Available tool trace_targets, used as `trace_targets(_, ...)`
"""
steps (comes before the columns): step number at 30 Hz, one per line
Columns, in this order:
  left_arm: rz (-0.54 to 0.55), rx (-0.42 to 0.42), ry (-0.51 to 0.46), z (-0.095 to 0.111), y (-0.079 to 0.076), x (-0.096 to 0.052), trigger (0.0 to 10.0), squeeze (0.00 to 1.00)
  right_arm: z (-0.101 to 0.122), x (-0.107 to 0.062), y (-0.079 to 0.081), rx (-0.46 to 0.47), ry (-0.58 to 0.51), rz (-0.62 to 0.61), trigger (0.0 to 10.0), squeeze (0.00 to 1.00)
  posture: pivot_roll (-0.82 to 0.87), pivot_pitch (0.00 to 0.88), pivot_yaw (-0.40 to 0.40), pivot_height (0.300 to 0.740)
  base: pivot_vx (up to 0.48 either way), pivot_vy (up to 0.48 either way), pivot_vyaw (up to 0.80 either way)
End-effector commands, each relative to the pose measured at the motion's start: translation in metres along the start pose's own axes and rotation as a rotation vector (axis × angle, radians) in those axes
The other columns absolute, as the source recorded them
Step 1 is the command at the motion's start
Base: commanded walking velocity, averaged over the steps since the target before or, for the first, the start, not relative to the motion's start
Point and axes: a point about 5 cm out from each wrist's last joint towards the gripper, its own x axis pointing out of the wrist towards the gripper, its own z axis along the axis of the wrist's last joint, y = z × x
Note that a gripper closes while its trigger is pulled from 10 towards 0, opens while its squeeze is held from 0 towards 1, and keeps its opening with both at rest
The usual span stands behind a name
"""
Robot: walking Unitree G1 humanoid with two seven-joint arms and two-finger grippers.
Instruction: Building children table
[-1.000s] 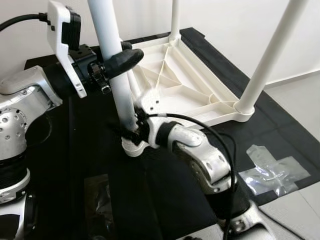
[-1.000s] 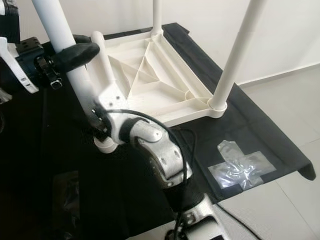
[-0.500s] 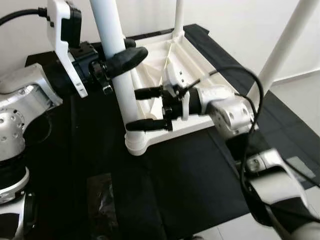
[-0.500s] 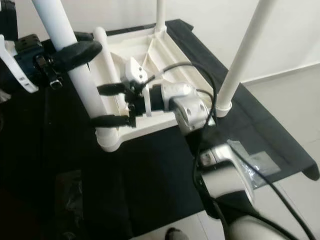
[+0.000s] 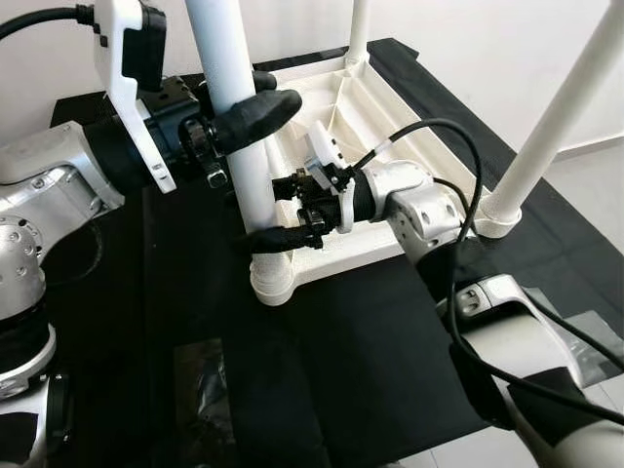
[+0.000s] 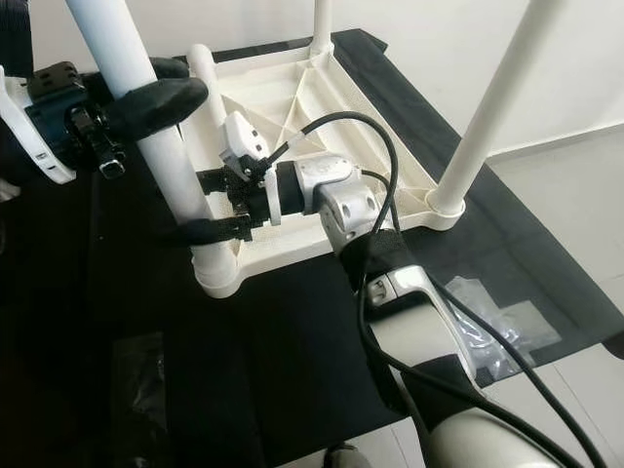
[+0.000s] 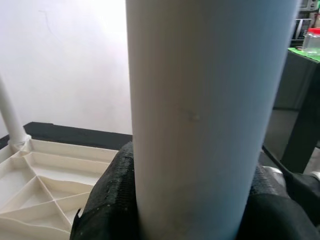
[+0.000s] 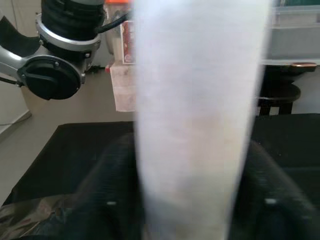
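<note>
A white plastic table top lies upside down on a black mat. Its legs point up, among them one at the far corner and one at the right corner. The near-left table leg stands in its corner socket. High on this leg, my left gripper is shut around it from the left. Lower down, my right gripper reaches in across the table top. Its two fingers press on either side of the same leg.
A clear plastic bag lies on the mat at the right. A second piece of clear film lies at the near left. A white wall stands behind the mat, and pale floor runs along its right edge.
My right arm has swung from the near side of the leg's base to reach across the table top. Its fingers, open beside the leg half a second ago, have closed on it.
</note>
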Motion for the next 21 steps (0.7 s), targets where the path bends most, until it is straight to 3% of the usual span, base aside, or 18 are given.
trace_targets(1, -0.029, -0.019, 0.033, -0.004, -0.004, 0.002, 0.0, 0.0, 0.001, 0.008, 0.002, -0.021, 0.013, 0.081, 0.0, 0.0, 0.13, 0.253, 0.024, 0.74, 0.0, 0.0, 0.0)
trace_targets(5, -0.033, -0.003, 0.032, -0.004, -0.005, 0.003, 0.0, 0.0, 0.002, 0.005, 0.0, -0.031, 0.02, 0.078, 0.0, 0.0, 0.12, 0.252, 0.023, 0.74, 0.0, 0.0, 0.0)
trace_targets(6, -0.032, -0.003, 0.024, -0.004, -0.005, 0.004, 0.0, 0.66, 0.002, 0.004, -0.001, -0.038, 0.022, 0.061, 0.0, 0.0, 0.11, 0.251, 0.026, 0.74, 0.0, 0.0, 0.0)
trace_targets(7, -0.032, -0.003, 0.024, -0.004, -0.005, 0.004, 0.0, 0.66, 0.002, 0.004, -0.001, -0.038, 0.022, 0.061, 0.0, 0.0, 0.11, 0.251, 0.026, 0.74, 0.0, 0.0, 0.0)
trace_targets(8, -0.023, -0.012, 0.014, -0.005, -0.005, 0.004, 10.0, 1.0, 0.001, 0.004, -0.001, -0.05, 0.028, 0.035, 0.0, 0.0, 0.11, 0.251, 0.026, 0.74, 0.0, 0.0, 0.0)
trace_targets(11, -0.012, -0.043, -0.001, -0.006, -0.004, 0.004, 10.0, 1.0, -0.004, 0.003, -0.002, -0.061, 0.035, -0.028, 0.0, 0.0, 0.09, 0.25, 0.021, 0.74, 0.0, 0.0, 0.0)
trace_targets(14, 0.083, -0.048, -0.018, -0.005, 0.004, 0.001, 10.0, 1.0, -0.019, 0.009, 0.001, 0.024, 0.055, -0.25, 0.0, 0.0, 0.07, 0.256, 0.003, 0.74, 0.0, 0.0, 0.0)
trace_targets(16, 0.11, -0.051, -0.025, -0.004, 0.006, 0.0, 10.0, 1.0, -0.024, 0.011, 0.005, 0.046, 0.063, -0.308, 0.0, 0.0, 0.07, 0.256, 0.003, 0.74, 0.0, 0.0, 0.0)
trace_targets(17, 0.152, -0.06, -0.048, -0.002, 0.012, -0.004, 10.0, 0.0, -0.044, 0.026, 0.015, 0.181, 0.063, -0.56, 0.0, 0.0, 0.06, 0.264, -0.008, 0.74, 0.0, 0.0, 0.0)
trace_targets(18, 0.184, -0.063, -0.064, 0.0, 0.017, -0.007, 10.0, 0.0, -0.065, 0.033, 0.035, 0.257, 0.131, -0.737, 0.0, 0.0, 0.06, 0.267, 0.002, 0.74, 0.0, 0.0, 0.0)
trace_targets(19, 0.184, -0.063, -0.064, 0.0, 0.017, -0.007, 10.0, 0.0, -0.065, 0.033, 0.035, 0.257, 0.131, -0.737, 0.0, 0.0, 0.06, 0.267, 0.002, 0.74, 0.0, 0.0, 0.0)
trace_targets(21, 0.21, -0.066, -0.072, 0.001, 0.021, -0.011, 10.0, 0.0, -0.082, 0.042, 0.059, 0.324, 0.184, -0.927, 0.0, 0.0, 0.06, 0.258, 0.012, 0.74, 0.0, 0.0, 0.0)
